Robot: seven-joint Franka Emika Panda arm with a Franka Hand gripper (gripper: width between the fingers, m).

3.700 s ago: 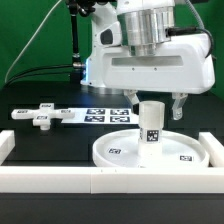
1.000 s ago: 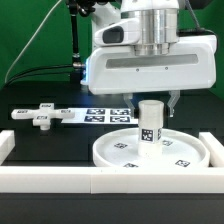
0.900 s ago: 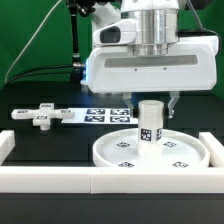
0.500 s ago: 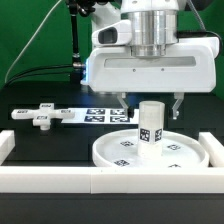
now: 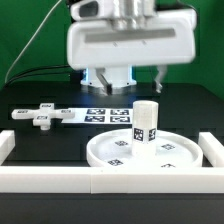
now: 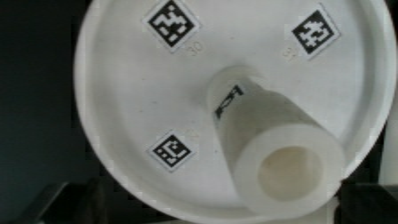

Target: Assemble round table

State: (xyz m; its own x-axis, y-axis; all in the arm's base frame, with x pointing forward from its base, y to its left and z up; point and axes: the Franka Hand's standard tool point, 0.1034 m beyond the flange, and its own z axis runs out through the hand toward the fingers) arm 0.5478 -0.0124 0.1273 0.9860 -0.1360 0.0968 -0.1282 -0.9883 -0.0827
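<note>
A black table (image 5: pixel 40 145) carries the kit, walled at the near edge by a long white rail (image 5: pixel 60 180). Just behind the rail lies the disc (image 5: pixel 100 150), with the post (image 5: pixel 146 120) upright at its middle. Further back, toward the exterior view's left, the cross-shaped piece (image 5: pixel 38 116) lies flat beside the marker board (image 5: pixel 100 114). The gripper (image 5: pixel 130 80) hangs above and behind the post, fingers spread and holding nothing. Judged from this, the post looks seated, so fetching the cross comes next. The arm should clear the post top before crossing, pinch the cross near its centre, and carry it level, with the green curtain (image 5: pixel 30 40) behind
</note>
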